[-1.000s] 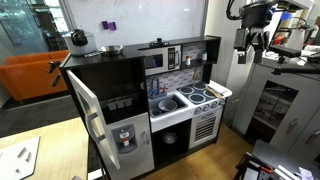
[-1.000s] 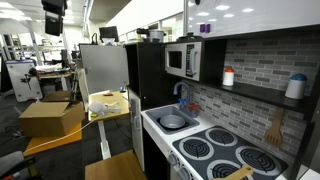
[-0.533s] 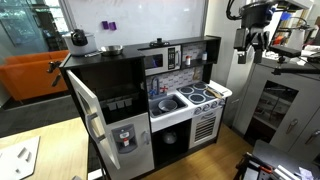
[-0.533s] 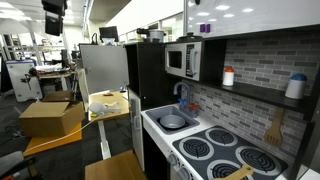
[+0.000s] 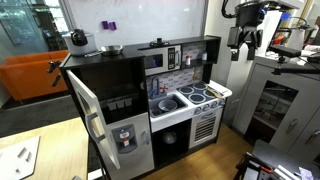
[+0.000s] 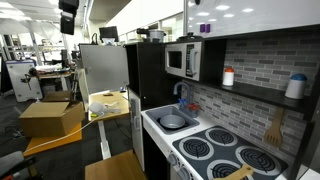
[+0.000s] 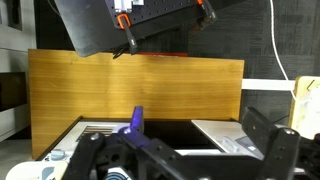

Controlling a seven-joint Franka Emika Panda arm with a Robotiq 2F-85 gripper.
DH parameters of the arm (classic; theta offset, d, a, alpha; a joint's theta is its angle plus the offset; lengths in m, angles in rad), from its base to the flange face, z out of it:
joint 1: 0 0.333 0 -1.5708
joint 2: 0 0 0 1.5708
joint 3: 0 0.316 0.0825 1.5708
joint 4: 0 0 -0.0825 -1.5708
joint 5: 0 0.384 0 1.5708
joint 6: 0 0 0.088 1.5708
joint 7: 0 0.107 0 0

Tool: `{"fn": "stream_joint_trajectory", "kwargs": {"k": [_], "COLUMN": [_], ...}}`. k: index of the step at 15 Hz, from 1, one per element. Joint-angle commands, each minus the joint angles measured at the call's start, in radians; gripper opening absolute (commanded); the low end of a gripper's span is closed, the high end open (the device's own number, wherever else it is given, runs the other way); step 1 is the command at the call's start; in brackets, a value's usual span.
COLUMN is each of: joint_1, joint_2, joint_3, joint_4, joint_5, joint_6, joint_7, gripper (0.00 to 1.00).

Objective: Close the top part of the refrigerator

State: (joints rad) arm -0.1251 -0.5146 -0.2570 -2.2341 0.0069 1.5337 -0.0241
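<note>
Currently gripper point(image 5: 246, 48) released, fingers spread, holding nothing, high beyond the stove end of the toy kitchen. Top part of the refrigerator point(image 5: 83, 103) hangs wide open, long axis upright, at the refrigerator's point(image 5: 118, 75) outer edge. It lies well apart from the gripper, lower, across the whole kitchen.

I see smooth, honey-coloured wood grain on the panel point(image 7: 150, 90). The refrigerator point(image 5: 105, 66) has a matt black body, and its top door point(image 6: 104, 68) looks like satin silver-grey plastic. The backsplash point(image 6: 250, 92) looks like rough grey brick.

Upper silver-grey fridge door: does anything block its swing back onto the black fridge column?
Nothing visible does. The upper silver-grey door hangs open, and the gap to the black refrigerator column looks bare in an exterior view.
</note>
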Motion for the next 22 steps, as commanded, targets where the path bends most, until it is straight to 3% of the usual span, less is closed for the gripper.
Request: {"fn": "stream_joint_trajectory", "kwargs": {"k": [1, 11, 22], "joint_1": [-0.014, 0.078, 0.123], "joint_2": [0.104, 0.201, 0.405], "joint_3": [0.010, 0.167, 0.243], "joint_4": [0.100, 0.280, 0.446], "joint_5": [0.032, 0.038, 0.043], "joint_6": [-0.008, -0.051, -0.017], "joint_7": [-0.019, -0.006, 0.027], "gripper": [1.00, 1.00, 1.00]}}
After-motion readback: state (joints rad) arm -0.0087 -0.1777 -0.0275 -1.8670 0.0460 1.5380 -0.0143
